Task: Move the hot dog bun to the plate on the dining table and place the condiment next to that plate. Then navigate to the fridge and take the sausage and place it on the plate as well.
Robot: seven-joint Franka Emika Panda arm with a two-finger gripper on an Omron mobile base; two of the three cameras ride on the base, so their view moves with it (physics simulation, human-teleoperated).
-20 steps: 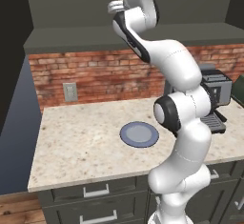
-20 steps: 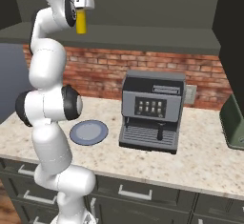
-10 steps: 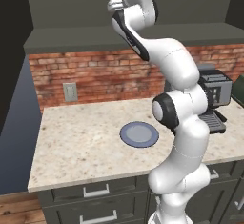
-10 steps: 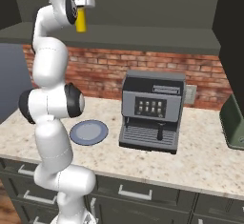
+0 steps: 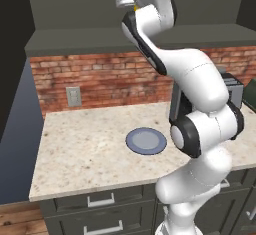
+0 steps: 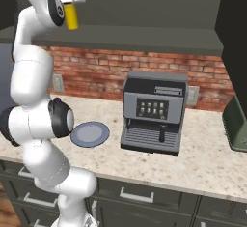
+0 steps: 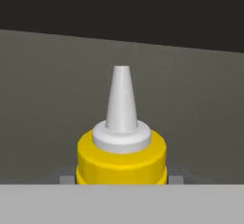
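The condiment (image 6: 72, 20), a slim yellow squeeze bottle, hangs high in the air in front of the dark upper cabinet. My gripper (image 6: 71, 7) is shut on it, at the top of the raised white arm. In the hand view the bottle's yellow shoulder (image 7: 122, 158) and white pointed nozzle (image 7: 121, 99) stand right between my fingertips (image 7: 177, 176), against a dark grey cabinet face. In the left base view the gripper (image 5: 128, 2) sits at the top, with a sliver of yellow beside it. The hot dog bun, the dining table, the fridge and the sausage are out of view.
A small blue-grey plate (image 5: 146, 141) lies on the beige speckled counter (image 5: 85, 154) under the arm. A grey coffee machine (image 6: 154, 112) stands to its right against the brick wall. A dark green object (image 6: 236, 127) sits at the far right. Drawers run below the counter.
The arm is still raised, but its elbow is lower than before. The yellow bottle stays between the fingers at the same height.
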